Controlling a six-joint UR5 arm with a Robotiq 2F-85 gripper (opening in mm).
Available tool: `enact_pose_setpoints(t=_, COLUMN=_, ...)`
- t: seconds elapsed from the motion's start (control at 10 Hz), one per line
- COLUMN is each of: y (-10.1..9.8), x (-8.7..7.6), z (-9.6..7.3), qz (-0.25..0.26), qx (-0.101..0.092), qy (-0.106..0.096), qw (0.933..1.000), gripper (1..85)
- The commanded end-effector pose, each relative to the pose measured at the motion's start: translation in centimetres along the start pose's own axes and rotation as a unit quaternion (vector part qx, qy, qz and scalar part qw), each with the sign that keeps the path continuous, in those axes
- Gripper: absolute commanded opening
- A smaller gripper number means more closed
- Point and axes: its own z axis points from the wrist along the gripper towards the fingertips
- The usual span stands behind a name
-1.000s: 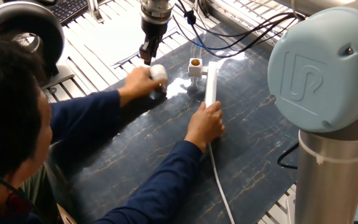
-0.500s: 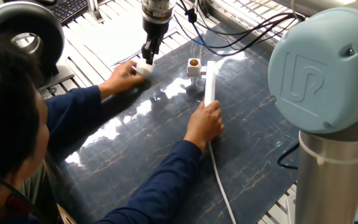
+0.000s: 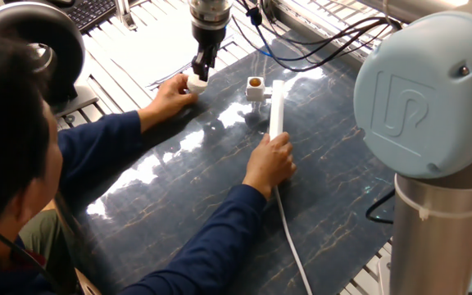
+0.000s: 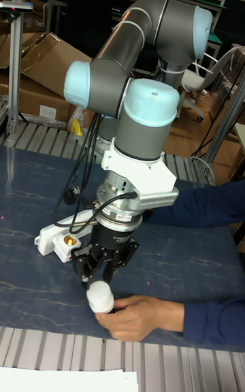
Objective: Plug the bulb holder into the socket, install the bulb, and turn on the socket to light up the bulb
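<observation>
Since the earlier frames, the person's hand (image 3: 169,95) has moved the bulb (image 3: 197,82) only slightly at the gripper (image 3: 199,69), which has shifted slightly toward the socket. The bulb now stands dome-up between the fingers (image 4: 84,271), steadied from below by the hand; the jaws sit half open at the top of its dome, though whether they actually press on it cannot be told. The bulb holder (image 3: 256,88) is plugged into the far end of the socket, copper opening facing up, well apart from the bulb. A second hand (image 3: 272,162) rests on the socket's near end, where the white cord (image 3: 289,239) leads off. All lie on a glossy dark marbled mat (image 3: 220,188), bordered by ribbed metal table slats (image 3: 121,82). Behind the arm, cardboard boxes (image 4: 41,69) and an office chair (image 4: 197,82) stand in the room.
</observation>
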Motion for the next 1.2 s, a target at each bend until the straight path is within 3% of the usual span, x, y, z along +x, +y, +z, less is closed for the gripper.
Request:
enact_pose_setpoints(t=0.0, y=-2.2, x=1.1, z=-0.5, qz=0.008, qx=0.039, qy=0.018, qw=0.9991, gripper=42.0)
enact_pose_setpoints(t=0.1, y=-2.1, x=1.0, z=-0.5, qz=0.009, qx=0.037, qy=0.015, qw=0.9992, gripper=42.0)
enact_pose_setpoints(t=0.2, y=-0.5, x=-0.3, z=-0.3, qz=0.020, qx=0.009, qy=-0.008, qw=0.9997, gripper=42.7)
enact_pose_setpoints(t=0.3, y=1.7, x=-1.1, z=-0.3, qz=0.029, qx=-0.032, qy=-0.022, qw=0.9988, gripper=45.3)
enact_pose_setpoints(t=0.5, y=3.5, x=-1.3, z=-0.4, qz=0.030, qx=-0.064, qy=-0.023, qw=0.9972, gripper=49.3)
enact_pose_setpoints(t=0.8, y=4.2, x=-1.7, z=-0.6, qz=0.020, qx=-0.078, qy=-0.030, qw=0.9963, gripper=52.7)
enact_pose_setpoints(t=1.1, y=4.1, x=-1.6, z=-0.6, qz=0.032, qx=-0.076, qy=-0.028, qw=0.9962, gripper=52.3)
